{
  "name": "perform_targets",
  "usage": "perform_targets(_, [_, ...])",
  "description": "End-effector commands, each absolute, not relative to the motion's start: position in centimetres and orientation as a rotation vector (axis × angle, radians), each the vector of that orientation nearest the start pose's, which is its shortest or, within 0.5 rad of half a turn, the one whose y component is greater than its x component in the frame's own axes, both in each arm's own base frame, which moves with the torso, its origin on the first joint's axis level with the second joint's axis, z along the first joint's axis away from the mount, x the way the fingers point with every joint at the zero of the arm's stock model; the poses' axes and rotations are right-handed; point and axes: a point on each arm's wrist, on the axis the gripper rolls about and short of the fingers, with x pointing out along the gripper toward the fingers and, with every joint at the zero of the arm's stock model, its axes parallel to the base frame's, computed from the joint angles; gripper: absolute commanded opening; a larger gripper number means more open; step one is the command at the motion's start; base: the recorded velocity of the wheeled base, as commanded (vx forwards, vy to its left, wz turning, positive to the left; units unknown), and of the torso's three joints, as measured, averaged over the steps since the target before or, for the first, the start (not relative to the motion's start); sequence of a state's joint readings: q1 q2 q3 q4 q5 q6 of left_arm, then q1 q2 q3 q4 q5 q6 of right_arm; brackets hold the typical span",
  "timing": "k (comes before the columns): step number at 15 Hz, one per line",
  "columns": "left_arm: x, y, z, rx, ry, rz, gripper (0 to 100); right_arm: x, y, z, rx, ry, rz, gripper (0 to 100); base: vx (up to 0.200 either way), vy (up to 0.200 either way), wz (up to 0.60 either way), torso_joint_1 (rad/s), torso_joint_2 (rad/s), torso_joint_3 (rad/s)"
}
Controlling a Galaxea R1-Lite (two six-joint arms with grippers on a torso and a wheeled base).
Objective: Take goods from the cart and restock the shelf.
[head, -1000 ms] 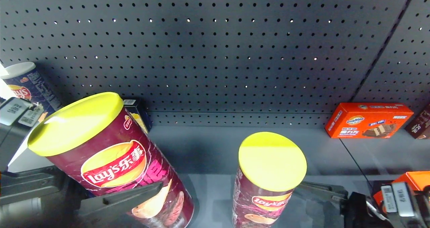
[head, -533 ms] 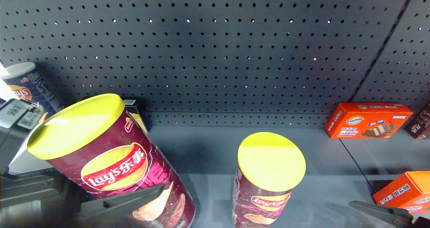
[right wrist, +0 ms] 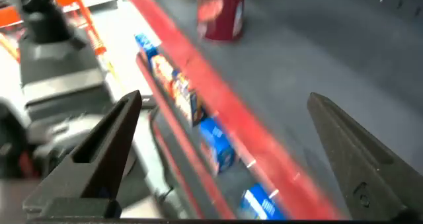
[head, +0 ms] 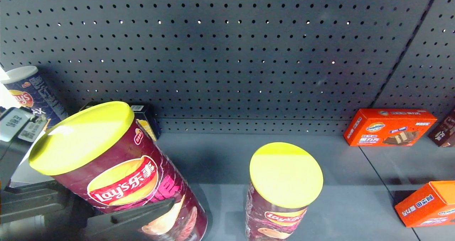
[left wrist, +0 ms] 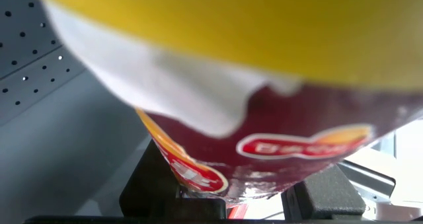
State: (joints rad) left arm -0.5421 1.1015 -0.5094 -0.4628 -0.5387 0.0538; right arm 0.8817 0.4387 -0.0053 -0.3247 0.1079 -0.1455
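A maroon chip can with a yellow lid point(head: 117, 170) leans tilted at the shelf's lower left, with my left gripper point(head: 135, 212) shut on its lower body. In the left wrist view the same can point(left wrist: 277, 138) sits between the black fingers point(left wrist: 155, 184). A second maroon can point(head: 284, 184) stands upright and free on the grey shelf point(head: 220, 155) near its middle. My right gripper point(right wrist: 225, 102) is open and holds nothing, out in front of the shelf's red front edge point(right wrist: 218, 112). A maroon can point(right wrist: 221, 12) stands farther in on the shelf.
A blue chip can point(head: 32, 91) and a dark box point(head: 145, 118) stand at the back left. Orange boxes lie at the back right point(head: 389, 127) and front right point(head: 424, 203), a brown box point(head: 444, 130) at the far right. The pegboard wall point(head: 227, 56) closes the back.
My right gripper has drawn back from beside the standing can, to the right and out of the head view. The held can has sunk slightly.
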Motion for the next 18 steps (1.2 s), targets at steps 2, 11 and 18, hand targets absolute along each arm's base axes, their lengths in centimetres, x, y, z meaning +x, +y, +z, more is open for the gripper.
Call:
perform_targets(2, [12.25,-8.75,21.91,0.048,0.111,-1.085,0,-1.92,-1.89,8.20,-0.096,-0.033,1.009,100,0.000,0.000,0.00,0.000,0.00,0.000])
perform_targets(11, [12.11,-9.04,21.61,0.055,0.119,-1.107,0,-2.34,-1.27,8.26,-0.005,-0.011,0.894,100,0.000,0.000,0.00,0.000,0.00,0.000])
perform_targets(18, [12.03,-8.98,21.70,0.054,0.107,-1.107,0,-1.79,-1.68,8.24,-0.034,-0.045,0.683,100,0.000,0.000,0.00,0.000,0.00,0.000])
